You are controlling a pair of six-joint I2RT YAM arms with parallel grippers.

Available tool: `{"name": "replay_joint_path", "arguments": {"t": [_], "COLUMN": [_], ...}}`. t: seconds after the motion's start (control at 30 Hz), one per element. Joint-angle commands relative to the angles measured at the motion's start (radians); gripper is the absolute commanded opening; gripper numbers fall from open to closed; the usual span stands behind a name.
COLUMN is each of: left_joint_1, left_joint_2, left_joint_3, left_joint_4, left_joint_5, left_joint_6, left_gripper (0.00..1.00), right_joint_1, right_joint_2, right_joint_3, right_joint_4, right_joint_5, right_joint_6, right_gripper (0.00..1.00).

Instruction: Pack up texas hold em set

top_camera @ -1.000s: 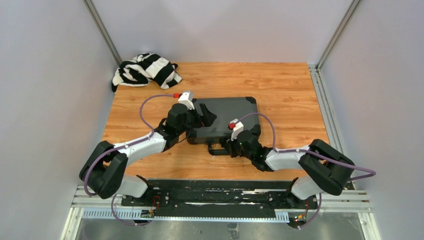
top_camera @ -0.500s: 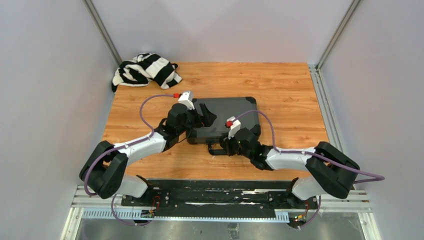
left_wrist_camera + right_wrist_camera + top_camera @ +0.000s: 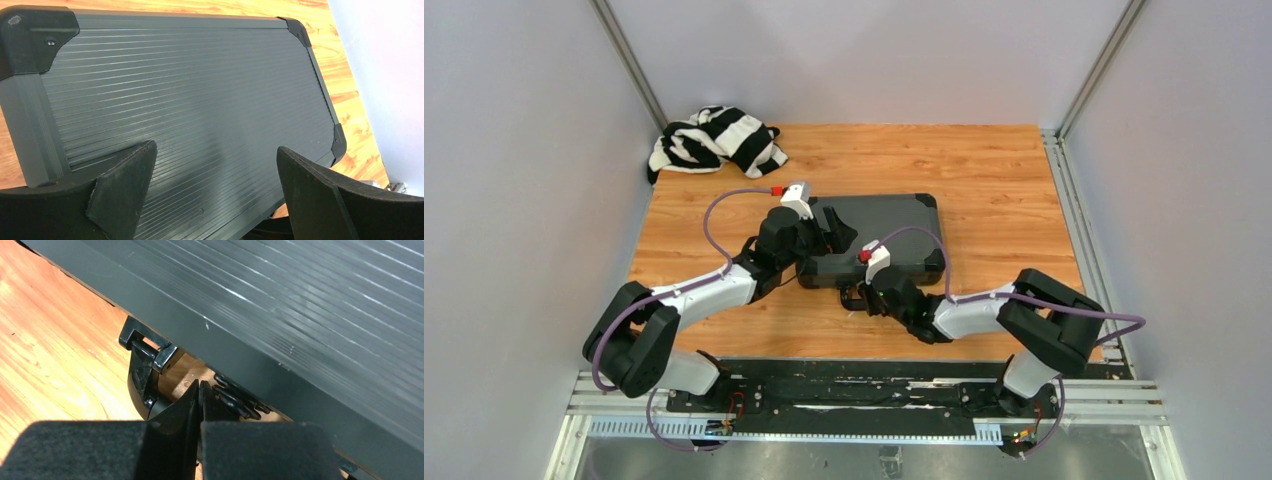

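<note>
The ribbed black case (image 3: 884,225) lies closed on the wood-grain table (image 3: 1004,180). Over its left end the left gripper (image 3: 215,152) gapes wide; the right gripper (image 3: 199,390), pinched together, has slid leftward to its handle (image 3: 142,372).

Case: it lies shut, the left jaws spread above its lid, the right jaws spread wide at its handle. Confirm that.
One thing is wrong: the right jaws are not spread but closed tight together, by the handle, as the right wrist view shows. The rest stands: the case lies shut, with the left jaws spread above its lid.
</note>
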Motion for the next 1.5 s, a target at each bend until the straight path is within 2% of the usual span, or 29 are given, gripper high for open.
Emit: {"name": "replay_joint_path", "arguments": {"t": [0.0,0.2,0.4,0.5,0.63,0.73,0.8,1.1,1.23,1.27,1.4,1.47], "left_joint_1": [-0.006,-0.005,-0.006,-0.006,-0.005,-0.005,-0.005,-0.005,-0.005,-0.005,-0.005,-0.005], "left_joint_2": [0.023,0.002,0.000,0.002,0.011,0.019,0.010,-0.038,-0.109,-0.133,-0.294,-0.381], "left_joint_3": [-0.069,-0.078,-0.078,-0.078,-0.075,-0.067,-0.067,-0.084,-0.097,-0.100,-0.132,-0.148], "left_joint_4": [-0.235,-0.244,-0.244,-0.243,-0.242,-0.244,-0.245,-0.267,-0.269,-0.278,-0.281,-0.296], "left_joint_5": [-0.018,-0.026,-0.025,-0.025,-0.025,-0.020,-0.021,-0.037,-0.066,-0.082,-0.114,-0.141], "left_joint_6": [0.011,0.012,0.012,0.012,0.012,0.015,0.014,0.018,0.014,0.015,0.037,0.050], "left_gripper": [0.98,0.98,0.98,0.98,0.98,0.98,0.98,0.98,0.99,0.98,0.98,0.98], "right_joint_1": [0.036,0.142,0.152,0.152,0.112,0.079,0.082,0.136,0.137,0.135,0.112,0.095], "right_joint_2": [-0.029,-0.188,-0.257,-0.222,-0.089,0.055,0.080,-0.299,-0.491,-0.526,-0.609,-0.645], "right_joint_3": [-0.018,0.022,0.029,0.020,0.005,0.050,0.092,0.081,0.037,0.023,-0.024,-0.046], "right_joint_4": [-0.094,-0.206,-0.250,-0.243,-0.167,-0.154,-0.184,-0.274,-0.311,-0.318,-0.357,-0.380], "right_joint_5": [0.183,0.237,0.268,0.270,0.259,0.283,0.318,0.259,0.263,0.282,0.370,0.387], "right_joint_6": [-0.048,-0.093,-0.105,-0.093,-0.054,-0.050,-0.065,-0.147,-0.138,-0.143,-0.169,-0.161], "right_gripper": [0.01,0.01,0.01,0.01,0.01,0.01,0.01,0.01,0.02,0.08,0.47,0.60]}}
